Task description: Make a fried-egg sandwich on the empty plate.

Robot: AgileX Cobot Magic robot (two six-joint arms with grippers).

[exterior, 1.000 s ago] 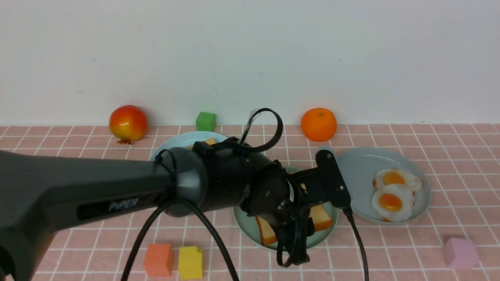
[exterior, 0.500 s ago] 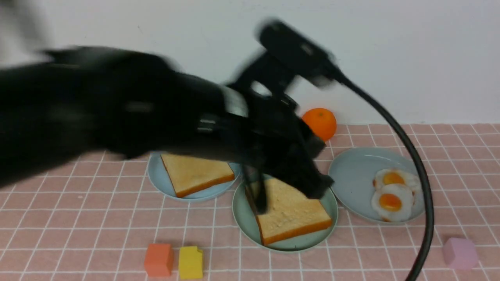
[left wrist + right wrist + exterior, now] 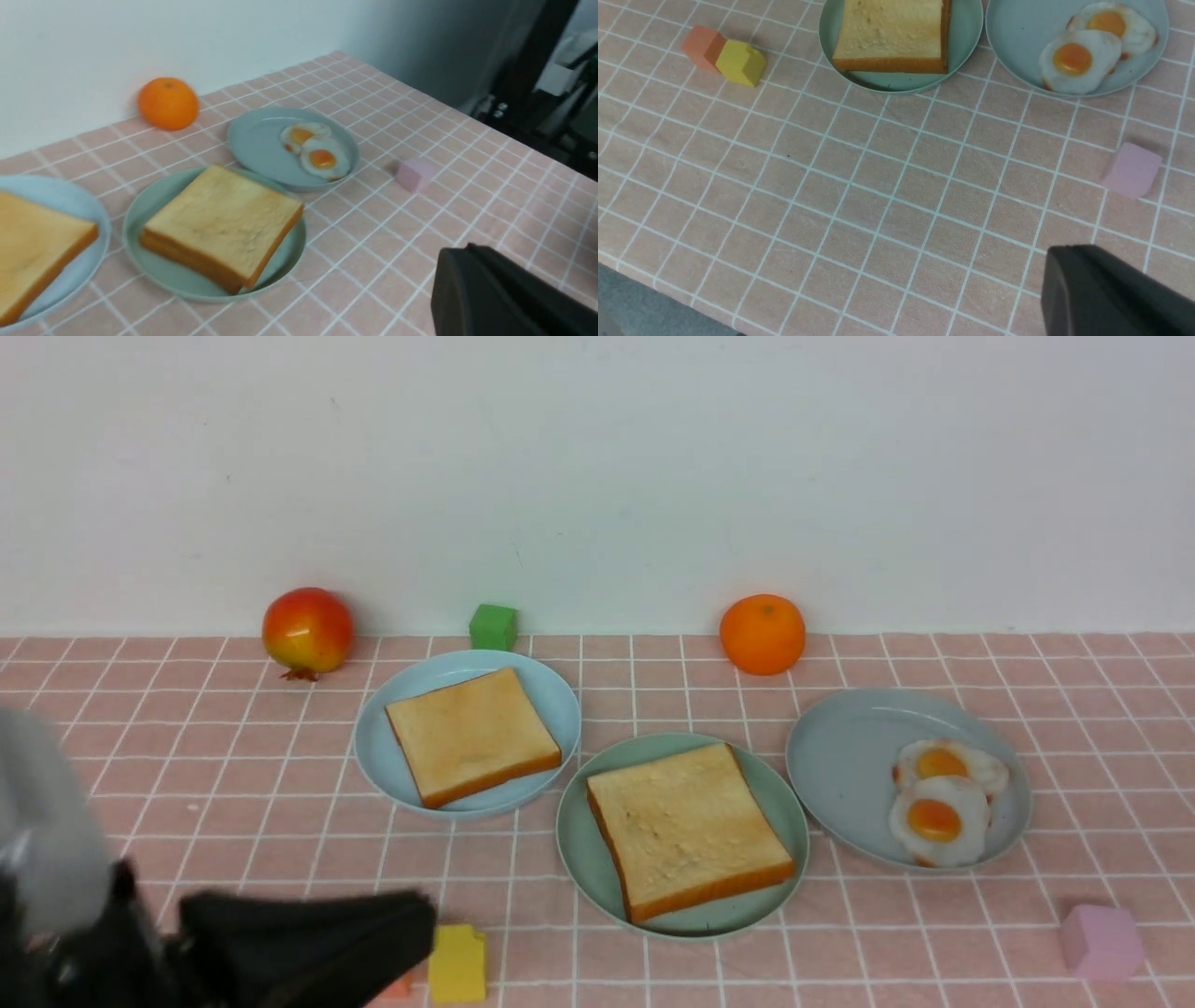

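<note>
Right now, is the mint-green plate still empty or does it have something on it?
Not empty. The mint-green plate holds one toast slice lying flat, with no egg on it; both fried eggs sit on the blue-grey plate.

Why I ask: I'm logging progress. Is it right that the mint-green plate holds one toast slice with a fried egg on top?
No egg on it. In the front view the toast slice on the mint-green plate is bare; both fried eggs lie on the blue-grey plate.

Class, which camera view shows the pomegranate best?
The front view: the red-yellow pomegranate sits whole by the back wall, left of the green block. Neither wrist view shows it at all.
</note>
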